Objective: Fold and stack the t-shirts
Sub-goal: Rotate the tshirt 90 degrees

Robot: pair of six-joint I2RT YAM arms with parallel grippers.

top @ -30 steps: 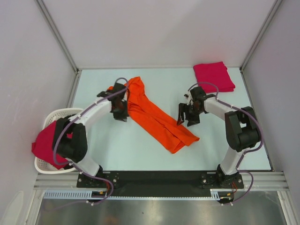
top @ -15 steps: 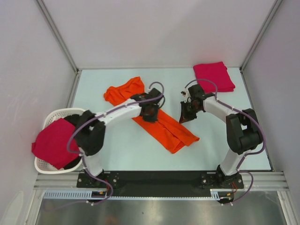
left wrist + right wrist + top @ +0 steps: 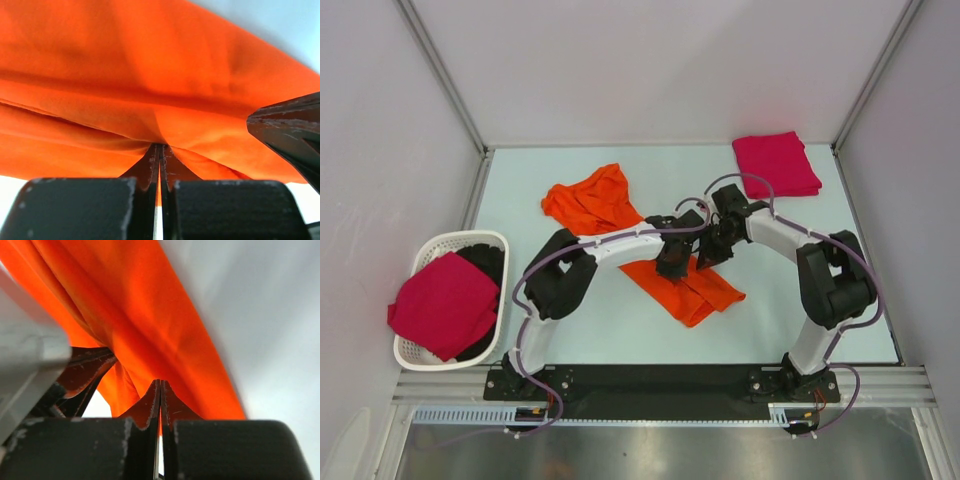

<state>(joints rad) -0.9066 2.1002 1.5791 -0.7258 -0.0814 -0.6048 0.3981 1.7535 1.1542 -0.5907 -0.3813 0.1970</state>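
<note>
Both arms meet near the centre of the top view, over the orange t-shirt (image 3: 590, 200), which lies on the table (image 3: 800, 320) as a crumpled diagonal band running from upper left of centre to lower right. The left gripper (image 3: 672, 262) has its jaws pressed together on a pinch of the orange cloth. The right gripper (image 3: 712, 252), just beside it, is shut but empty, just above the same fabric. A folded crimson-pink t-shirt (image 3: 777, 165) lies at the table's upper right. Another crimson-pink shirt (image 3: 445, 305) drapes over the white basket (image 3: 440, 240) at lower left.

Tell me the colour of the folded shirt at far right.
Crimson-pink folded cotton t-shirt; top external view shows best.
</note>
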